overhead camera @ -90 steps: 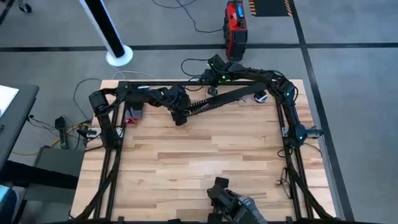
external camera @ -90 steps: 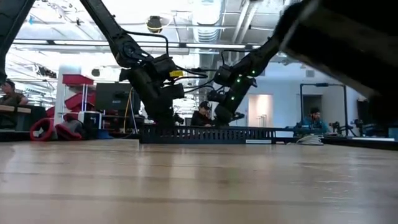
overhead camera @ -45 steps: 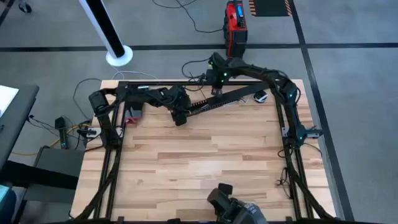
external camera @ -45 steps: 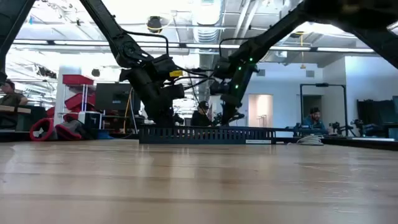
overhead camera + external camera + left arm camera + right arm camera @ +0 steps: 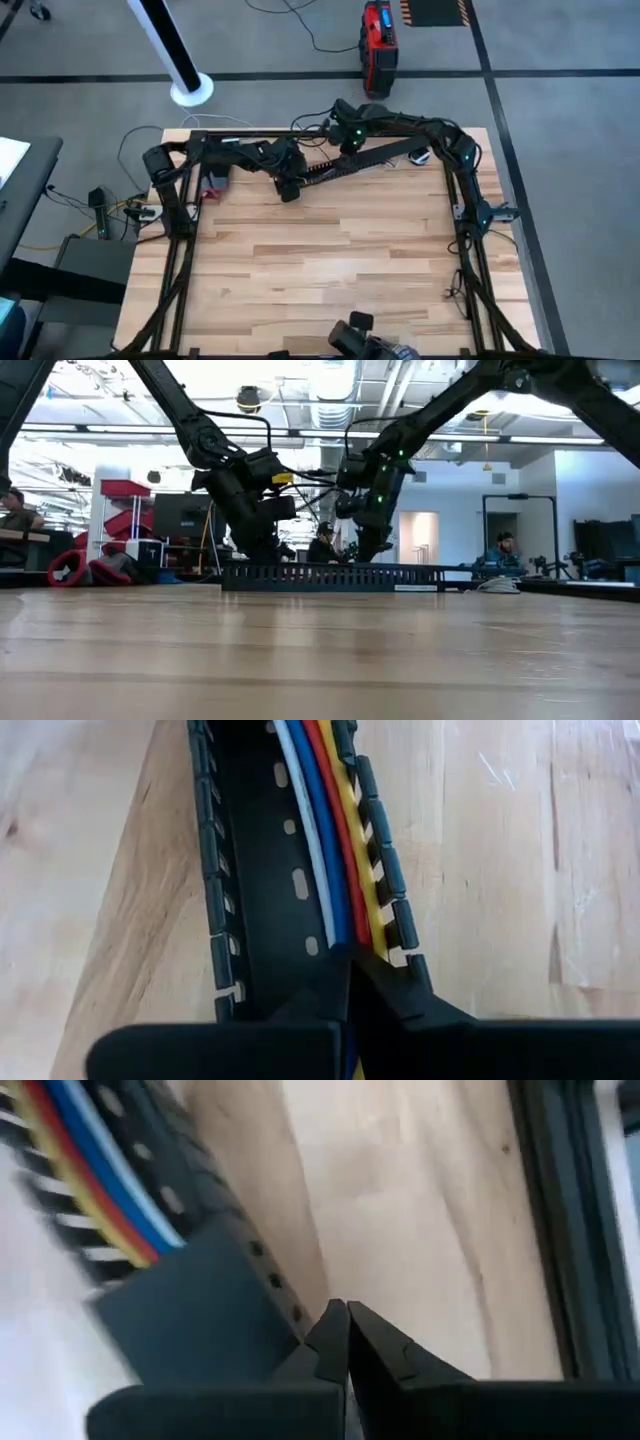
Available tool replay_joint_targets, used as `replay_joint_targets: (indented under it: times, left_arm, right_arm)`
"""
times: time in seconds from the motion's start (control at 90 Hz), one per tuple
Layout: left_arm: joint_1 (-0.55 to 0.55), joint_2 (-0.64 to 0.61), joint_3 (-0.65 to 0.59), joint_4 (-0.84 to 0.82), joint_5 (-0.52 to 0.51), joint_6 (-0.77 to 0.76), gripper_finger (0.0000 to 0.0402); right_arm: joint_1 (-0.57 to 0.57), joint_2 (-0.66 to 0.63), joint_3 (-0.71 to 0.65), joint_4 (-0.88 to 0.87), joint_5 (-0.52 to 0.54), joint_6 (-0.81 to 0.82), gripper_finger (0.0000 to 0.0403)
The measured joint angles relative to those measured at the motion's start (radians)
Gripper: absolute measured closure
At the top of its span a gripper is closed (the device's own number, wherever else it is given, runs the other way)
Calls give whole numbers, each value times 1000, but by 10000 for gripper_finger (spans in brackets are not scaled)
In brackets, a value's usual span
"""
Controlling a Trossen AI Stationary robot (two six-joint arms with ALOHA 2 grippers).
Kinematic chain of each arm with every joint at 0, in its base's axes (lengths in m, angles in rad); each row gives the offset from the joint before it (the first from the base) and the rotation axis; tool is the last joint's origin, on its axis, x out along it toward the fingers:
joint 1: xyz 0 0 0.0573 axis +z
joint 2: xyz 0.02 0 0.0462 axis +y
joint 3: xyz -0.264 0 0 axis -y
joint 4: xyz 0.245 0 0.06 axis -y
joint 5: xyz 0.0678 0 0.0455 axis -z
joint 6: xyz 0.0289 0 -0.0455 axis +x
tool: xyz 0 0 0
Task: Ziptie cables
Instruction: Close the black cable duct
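The right gripper (image 5: pixel 345 137), its fingers pressed together on nothing, had moved back along the slotted channel (image 5: pixel 352 162) toward the left arm. The left gripper (image 5: pixel 350 982) stayed clamped on the cables (image 5: pixel 328 830), which lay inside the channel. No ziptie was visible. The table (image 5: pixel 330 260) in front offered wide free space; the far edge was close.

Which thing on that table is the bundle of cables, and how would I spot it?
Look at the far edge of the wooden table, where a long black slotted channel lies slantwise between the two arms. The cables run lengthwise inside it: thin white, blue, red and yellow strands side by side, the only colourful thing there.
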Motion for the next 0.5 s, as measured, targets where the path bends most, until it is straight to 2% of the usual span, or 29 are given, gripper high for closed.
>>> replay_joint_targets:
  times: [0.167,0.311,0.5]
  left_arm:
    - [8,0,0,-1,0,5,401]
    - [22,0,0,-4,0,6,401]
    - [37,0,0,-7,-2,20,401]
  right_arm:
    - [11,-58,0,-23,-10,1,402]
    - [29,-54,-66,-22,-54,-5,403]
    - [39,-50,-118,61,-53,23,403]
